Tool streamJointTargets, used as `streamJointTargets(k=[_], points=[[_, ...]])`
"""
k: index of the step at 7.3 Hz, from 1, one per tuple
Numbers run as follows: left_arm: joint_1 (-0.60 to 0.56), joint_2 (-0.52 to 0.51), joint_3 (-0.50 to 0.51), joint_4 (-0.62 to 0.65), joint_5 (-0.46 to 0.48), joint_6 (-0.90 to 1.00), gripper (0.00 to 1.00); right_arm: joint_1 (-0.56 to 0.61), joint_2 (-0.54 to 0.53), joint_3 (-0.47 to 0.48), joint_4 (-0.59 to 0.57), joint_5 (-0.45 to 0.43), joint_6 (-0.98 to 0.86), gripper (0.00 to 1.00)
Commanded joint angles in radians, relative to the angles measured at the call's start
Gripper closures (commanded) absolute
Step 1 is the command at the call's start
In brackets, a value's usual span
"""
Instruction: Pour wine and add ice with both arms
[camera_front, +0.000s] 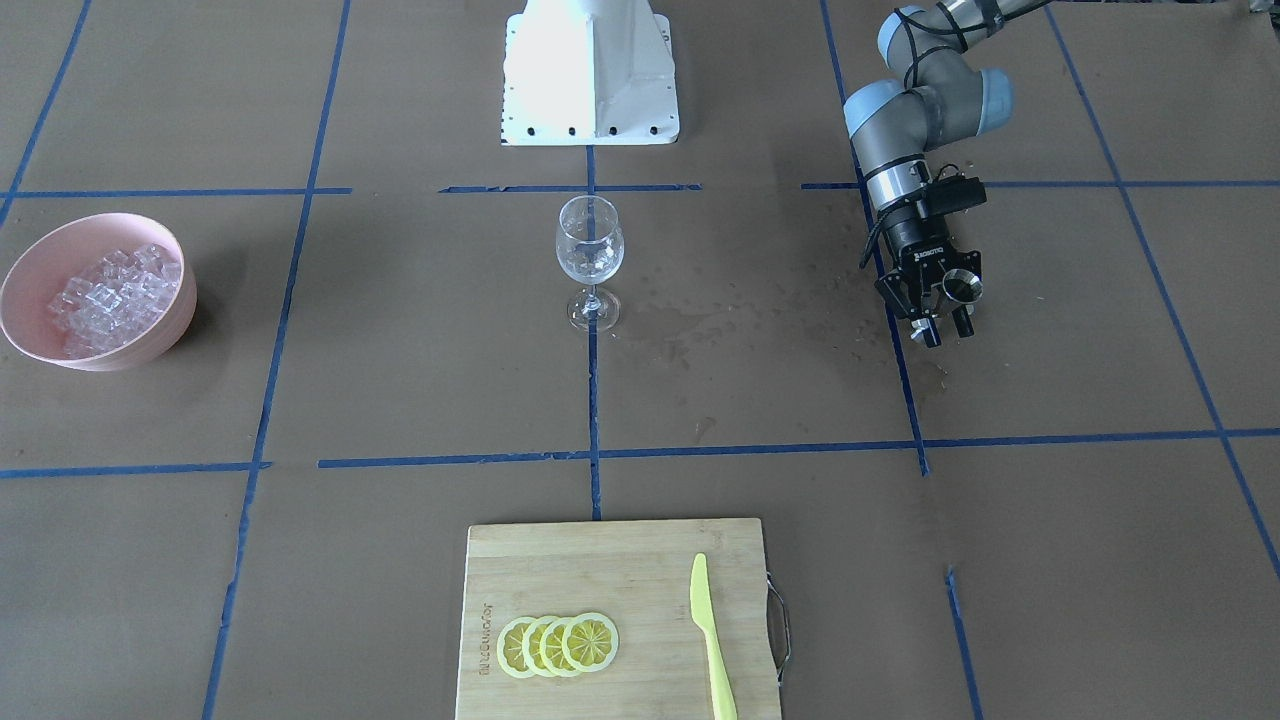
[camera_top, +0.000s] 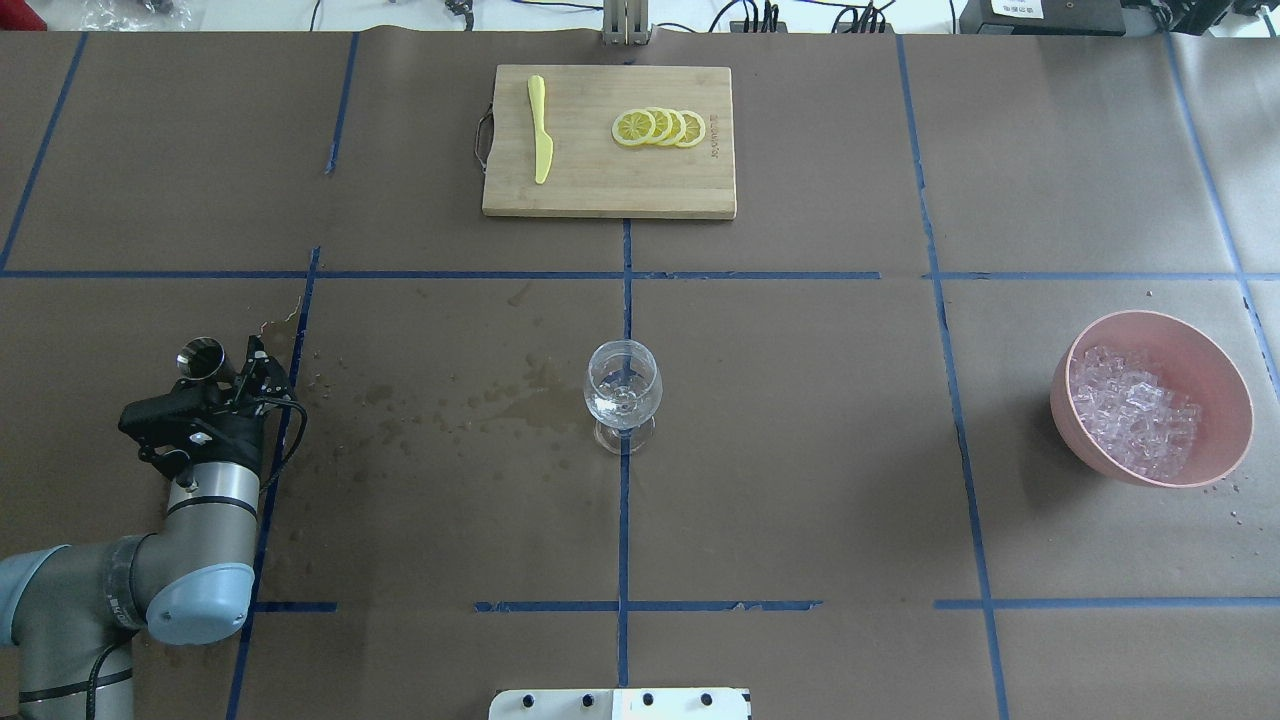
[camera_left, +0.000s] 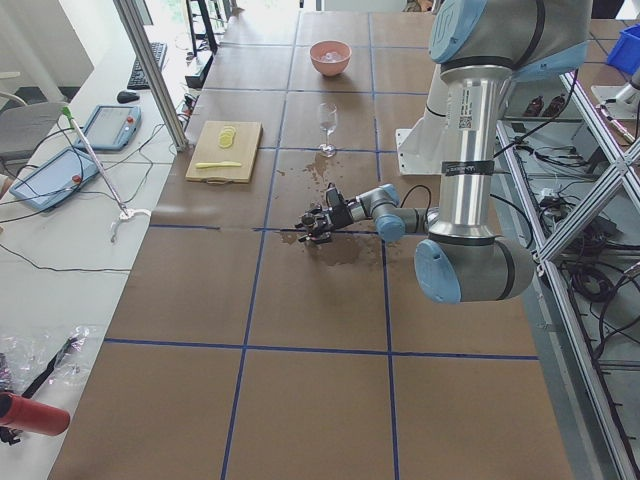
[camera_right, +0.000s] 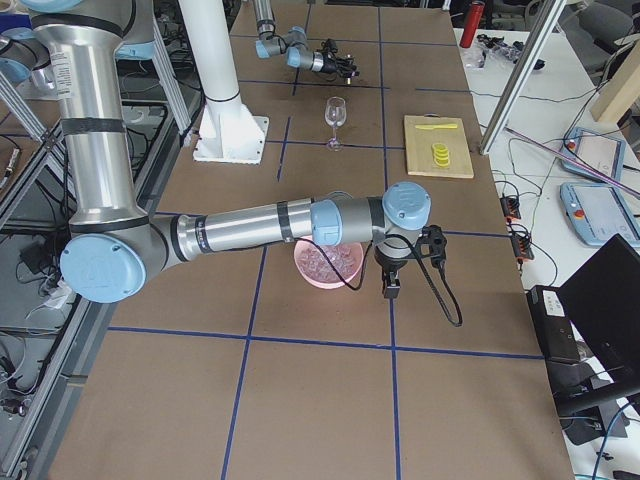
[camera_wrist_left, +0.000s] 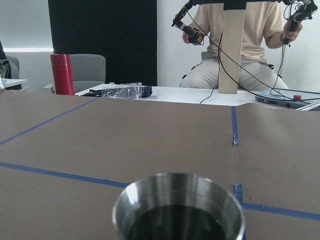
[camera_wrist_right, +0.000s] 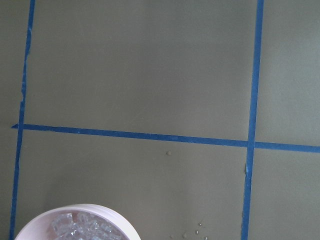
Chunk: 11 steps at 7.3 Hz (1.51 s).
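At the lower centre of the front view lies a pale bamboo board (camera_front: 640, 560). It carries four overlapping lemon slices (camera_front: 558, 645) and a yellow plastic knife (camera_front: 712, 640) laid crosswise.

Beyond it, mid-frame, the glass (camera_front: 588, 250) stands upright on its stem over a tape line. A little clear wine (camera_top: 621, 405) seems to sit in its bottom. Dark wet blotches (camera_front: 700, 320) stain the brown paper table (camera_front: 400, 350) to the glass's right, toward the left gripper (camera_front: 945, 328) at upper right.

That gripper is closing on a small polished steel cup (camera_front: 963, 288). The cup is low, with its mouth up and rim level in the wrist view. Whether it holds liquid I cannot tell. Cup and glass are well apart.

At the left edge a smooth, round pink bowl (camera_front: 175, 325) holds the ice (camera_front: 115, 295), a heap of glassy cubes. The right gripper (camera_right: 391, 287) shows only in the right-end view, pointing down just beside the bowl. It stands fully open.

With liquid apparently in the glass, ice looks like the next step. The right arm (camera_right: 250, 222) is far nearer the ice. The ice lies off to one side of the gripper rather than under it, and the glass is well apart along the table.

Farthest, at top centre, is the white base (camera_front: 590, 80).
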Motion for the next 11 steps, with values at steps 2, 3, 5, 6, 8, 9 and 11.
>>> streamJointTargets(k=[2, 3, 5, 6, 8, 9, 11], points=[[-0.012, 0.005, -0.040, 0.000, 0.000, 0.020, 1.00, 0.000, 0.000, 0.000, -0.001, 0.003, 0.001, 0.00], [-0.030, 0.014, -0.098, 0.000, -0.002, 0.081, 1.00, 0.000, 0.000, 0.000, 0.000, 0.003, 0.001, 0.00], [-0.073, 0.003, -0.197, -0.003, -0.005, 0.174, 1.00, -0.017, 0.003, 0.026, 0.000, 0.005, 0.078, 0.00], [-0.079, -0.002, -0.226, -0.005, -0.005, 0.214, 1.00, -0.049, 0.005, 0.064, 0.002, 0.002, 0.156, 0.00], [-0.109, -0.095, -0.235, -0.005, -0.009, 0.297, 1.00, -0.135, 0.005, 0.143, 0.002, -0.003, 0.291, 0.00], [-0.110, -0.139, -0.239, -0.006, -0.009, 0.331, 1.00, -0.168, 0.005, 0.167, 0.002, -0.006, 0.351, 0.00], [-0.110, -0.238, -0.237, -0.006, -0.011, 0.417, 1.00, -0.244, 0.025, 0.200, 0.003, -0.040, 0.457, 0.00]])
